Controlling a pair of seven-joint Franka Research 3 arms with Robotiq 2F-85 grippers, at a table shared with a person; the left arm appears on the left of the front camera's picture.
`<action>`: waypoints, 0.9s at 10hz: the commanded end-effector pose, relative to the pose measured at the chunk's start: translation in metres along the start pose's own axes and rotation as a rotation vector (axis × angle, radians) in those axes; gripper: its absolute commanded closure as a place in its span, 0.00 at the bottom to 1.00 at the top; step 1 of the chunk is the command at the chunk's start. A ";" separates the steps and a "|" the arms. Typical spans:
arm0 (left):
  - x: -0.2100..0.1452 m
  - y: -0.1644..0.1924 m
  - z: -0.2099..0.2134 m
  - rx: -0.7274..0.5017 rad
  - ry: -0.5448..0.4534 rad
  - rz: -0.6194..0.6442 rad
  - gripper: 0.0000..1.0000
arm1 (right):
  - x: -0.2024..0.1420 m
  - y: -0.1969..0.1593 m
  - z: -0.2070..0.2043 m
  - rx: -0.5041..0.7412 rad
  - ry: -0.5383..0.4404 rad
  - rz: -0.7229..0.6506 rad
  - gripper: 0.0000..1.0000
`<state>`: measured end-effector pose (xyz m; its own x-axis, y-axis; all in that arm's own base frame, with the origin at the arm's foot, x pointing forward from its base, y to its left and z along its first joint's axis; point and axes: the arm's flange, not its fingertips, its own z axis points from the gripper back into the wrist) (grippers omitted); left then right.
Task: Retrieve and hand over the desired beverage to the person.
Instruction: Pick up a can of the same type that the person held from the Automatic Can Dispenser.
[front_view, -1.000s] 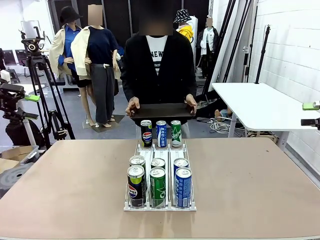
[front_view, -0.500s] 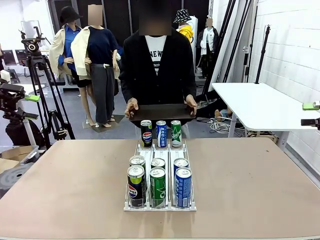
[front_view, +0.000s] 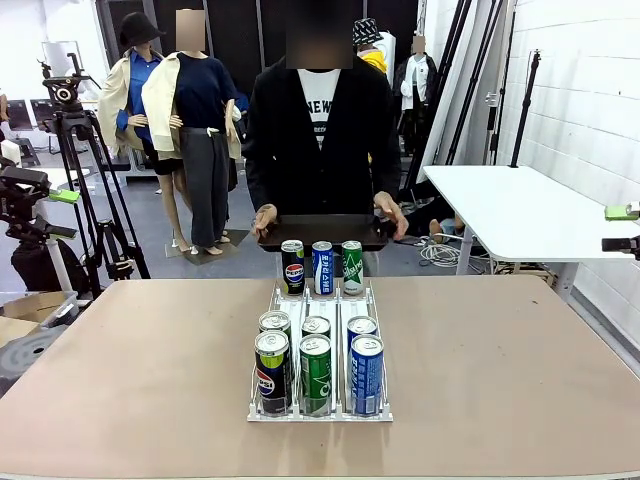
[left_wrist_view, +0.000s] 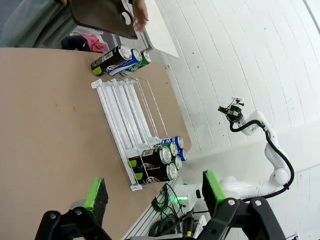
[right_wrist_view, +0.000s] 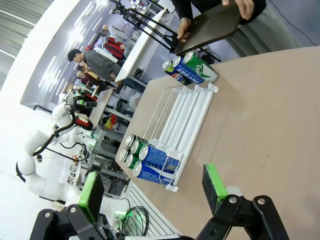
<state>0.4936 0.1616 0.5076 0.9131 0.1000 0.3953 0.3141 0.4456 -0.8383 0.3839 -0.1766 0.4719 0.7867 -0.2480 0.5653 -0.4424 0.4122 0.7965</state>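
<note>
A white wire rack (front_view: 320, 305) lies mid-table. At its near end stand several cans: a Pepsi can (front_view: 271, 372), a green can (front_view: 315, 374) and a blue can (front_view: 366, 374) in front. Three more cans (front_view: 322, 267) stand at its far end. Behind them the person (front_view: 318, 140) holds a dark tray (front_view: 322, 232) in both hands. My left gripper (left_wrist_view: 155, 192) is open and holds nothing, well back from the rack (left_wrist_view: 125, 115). My right gripper (right_wrist_view: 152, 189) is likewise open with nothing in it, short of the near cans (right_wrist_view: 150, 157).
The brown table (front_view: 120, 360) stretches wide on either side of the rack. A camera tripod (front_view: 70, 110) stands off the far left corner, a white side table (front_view: 520, 210) off the far right.
The person has straightened up and lowered the tray slightly toward the far cans. The cans have not moved.
</note>
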 end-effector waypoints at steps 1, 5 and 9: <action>0.000 -0.001 0.000 0.000 -0.001 0.011 0.00 | 0.000 -0.001 0.000 -0.001 0.002 -0.007 0.00; 0.000 -0.001 0.000 0.000 -0.001 0.011 0.00 | 0.000 -0.001 0.000 -0.001 0.002 -0.007 0.00; 0.000 -0.001 0.000 0.000 -0.001 0.011 0.00 | 0.000 -0.001 0.000 -0.001 0.002 -0.007 0.00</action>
<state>0.4936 0.1616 0.5076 0.9132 0.1000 0.3952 0.3140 0.4456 -0.8383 0.3839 -0.1766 0.4719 0.7868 -0.2479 0.5653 -0.4423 0.4123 0.7965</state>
